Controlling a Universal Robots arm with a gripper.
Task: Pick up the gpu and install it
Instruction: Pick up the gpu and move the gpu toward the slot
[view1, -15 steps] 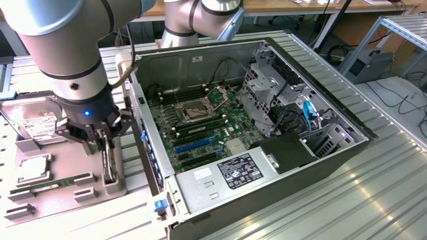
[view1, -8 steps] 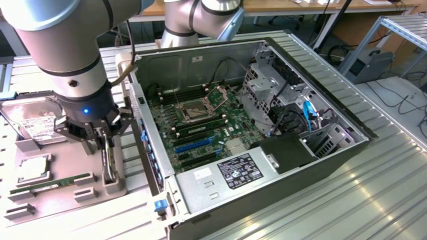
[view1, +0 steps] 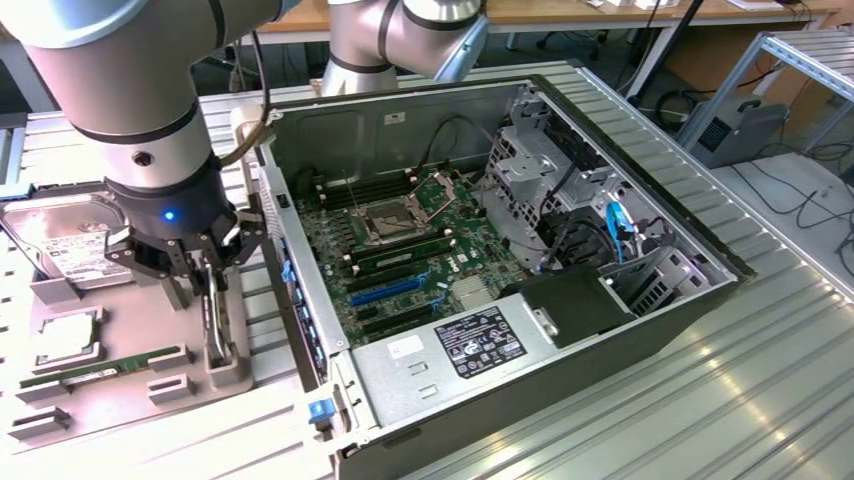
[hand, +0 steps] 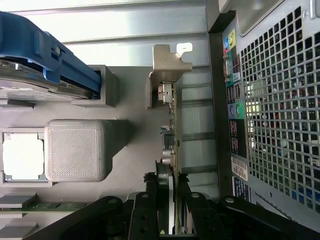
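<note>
Clamping only the gpu's (hand: 171, 125) thin edge, lower left in the exterior view, the gripper's (hand: 166, 181) fingers (hand: 151, 200) may let it twist.

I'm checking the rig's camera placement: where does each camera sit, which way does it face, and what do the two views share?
Exterior view: high above the table, angled down on the open computer case and the grey parts tray at the exterior view's left; the arm and gripper show.
Wrist view: on the wrist, looking along the fingers at the gpu, which stands edge-on in the tray with the fingers closed on it.
Shared: gripper, gpu, tray, case.
</note>
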